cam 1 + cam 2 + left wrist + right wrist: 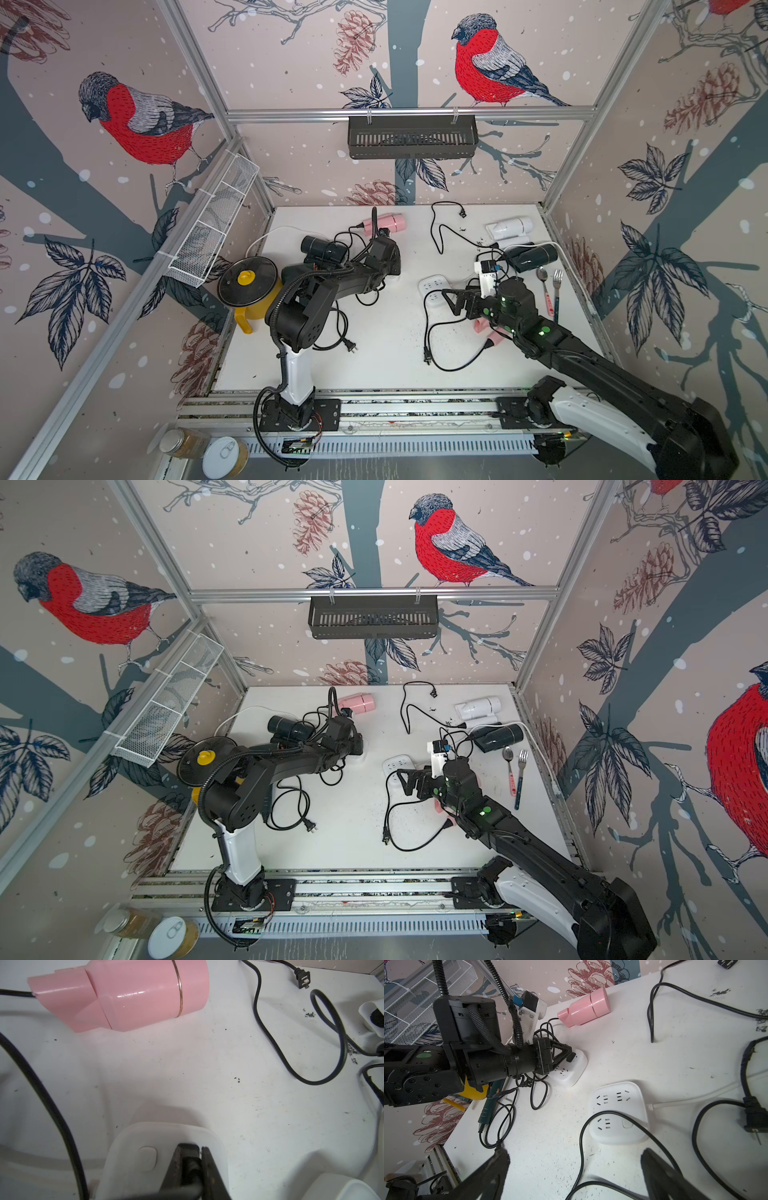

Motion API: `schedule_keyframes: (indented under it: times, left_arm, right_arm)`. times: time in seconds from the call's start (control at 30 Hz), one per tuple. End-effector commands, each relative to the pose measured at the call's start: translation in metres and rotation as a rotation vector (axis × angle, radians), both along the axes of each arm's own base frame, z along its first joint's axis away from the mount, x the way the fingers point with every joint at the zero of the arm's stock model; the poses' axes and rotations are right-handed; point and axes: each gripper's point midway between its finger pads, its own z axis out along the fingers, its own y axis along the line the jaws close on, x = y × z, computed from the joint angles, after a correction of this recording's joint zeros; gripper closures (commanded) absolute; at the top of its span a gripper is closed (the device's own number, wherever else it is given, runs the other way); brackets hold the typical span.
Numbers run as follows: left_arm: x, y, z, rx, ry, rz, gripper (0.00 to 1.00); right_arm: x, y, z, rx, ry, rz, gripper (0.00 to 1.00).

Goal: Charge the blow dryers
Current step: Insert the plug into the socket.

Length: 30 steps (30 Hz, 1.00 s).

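Several blow dryers lie on the white table: a pink one [384,222] at the back, a black one [324,248] by my left arm, a white one [509,228] and a black one [534,256] at the right, and another pink one [488,332] partly hidden under my right arm. A dark green one [492,1097] shows beneath the left arm. My left gripper [190,1157] is shut on a black plug [188,1148], right on a white power strip [128,1147]. My right gripper [575,1155] hangs open beside a second power strip [616,1111], over a black cord.
A yellow pot with a black lid [249,282] stands at the left edge. A spoon [542,276] and fork [557,286] lie at the right. Loose plugs [351,346] [427,357] and tangled cords cross the table. A white wire basket [212,224] hangs on the left wall and a black one [411,137] at the back.
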Motion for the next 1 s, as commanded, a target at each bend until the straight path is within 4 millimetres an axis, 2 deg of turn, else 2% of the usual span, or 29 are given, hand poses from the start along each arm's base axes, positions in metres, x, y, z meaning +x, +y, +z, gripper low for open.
schedule_keyframes:
  times: [0.0,0.2,0.3,0.4,0.63,0.83,0.97]
  left_arm:
    - [-0.025,0.015,-0.034,0.096,0.142,0.006,0.89]
    - [-0.029,0.025,-0.041,0.168,0.137,0.025,0.89]
    - [-0.03,0.022,-0.043,0.146,0.14,0.014,0.89]
    - [-0.027,0.014,-0.034,0.112,0.121,-0.017,0.88]
    - [-0.02,0.01,-0.018,0.101,0.09,-0.021,0.86]
    - [-0.015,0.007,0.002,0.087,0.057,-0.022,0.79]
    - [-0.01,0.003,0.017,0.072,0.032,-0.03,0.64]
  right_arm:
    - [0.003,0.0,0.009,0.023,-0.027,-0.015,0.0]
    - [0.002,-0.001,0.006,0.025,-0.022,-0.021,0.0]
    - [0.003,-0.001,0.005,0.028,-0.022,-0.022,0.0]
    - [0.003,-0.001,0.006,0.029,-0.023,-0.021,0.0]
    - [0.001,-0.004,0.004,0.023,-0.021,-0.03,0.0]
    - [0.001,-0.005,0.002,0.02,-0.022,-0.035,0.0]
    - [0.001,-0.004,0.002,0.022,-0.021,-0.031,0.0]
